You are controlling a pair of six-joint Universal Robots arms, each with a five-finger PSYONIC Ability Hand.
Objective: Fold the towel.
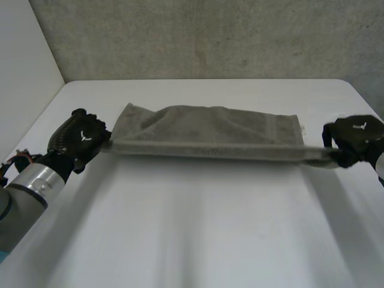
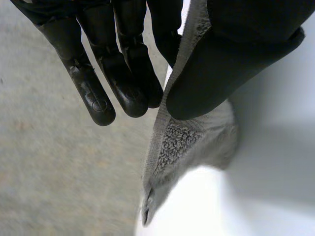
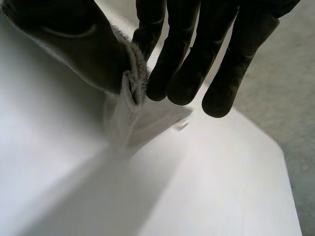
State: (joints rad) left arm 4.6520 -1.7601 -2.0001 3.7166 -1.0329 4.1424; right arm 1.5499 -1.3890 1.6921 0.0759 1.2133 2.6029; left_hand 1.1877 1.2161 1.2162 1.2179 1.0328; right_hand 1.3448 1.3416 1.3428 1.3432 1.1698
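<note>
A: What is being hidden?
B: Towel (image 1: pixel 204 133) end corners are sitting inside the pinches, so they are not readable. Layer count along the near edge: cannot tell.
A: L hand (image 1: pixel 81 137) status?
B: It is pinching the towel's left end betw. thumb and one finger. The other fingers are hanging straight beside the cloth.
A: R hand (image 1: pixel 357 135) status?
B: It is pinching the right end, thumb against fingers, with cloth bunching at the thumb tip. The other fingers are reaching straight past it.
A: Towel pos.?
B: It is stretching taut betw. both hands over the far half of the white table (image 1: pixel 198 234), with the near edge raised and the far part sagging toward the tabletop.
</note>
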